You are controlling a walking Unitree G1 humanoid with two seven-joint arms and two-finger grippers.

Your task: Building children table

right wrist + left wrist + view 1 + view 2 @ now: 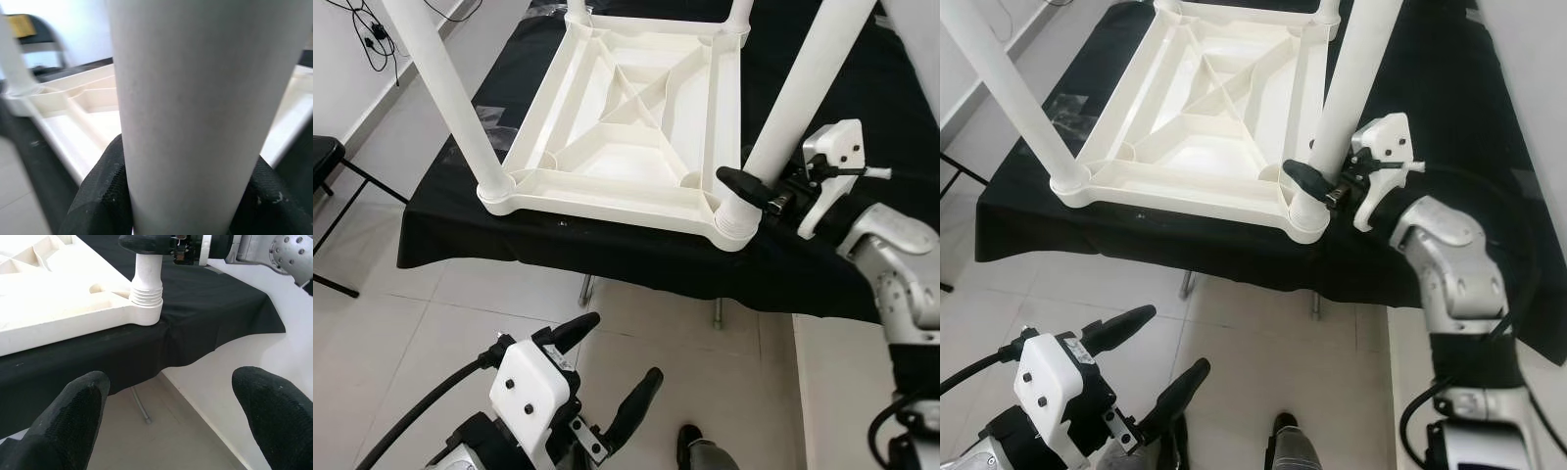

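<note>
A white plastic children's tabletop (626, 117) lies upside down on a black-draped table (607, 255), its ribbed underside up. White legs stand in its corner sockets: one at the near left (440, 88), one at the near right (798, 98). My right gripper (754, 188) is shut on the near-right leg (195, 112) just above its threaded socket (146, 298). My left gripper (607, 377) hangs open in front of the table's front edge, over the floor, holding nothing.
Pale floor tiles (440, 323) lie in front of the table. A black chair (323, 162) stands at the far left by the wall, with cables (372, 34) hanging there. Thin metal table legs (587, 289) show under the cloth.
</note>
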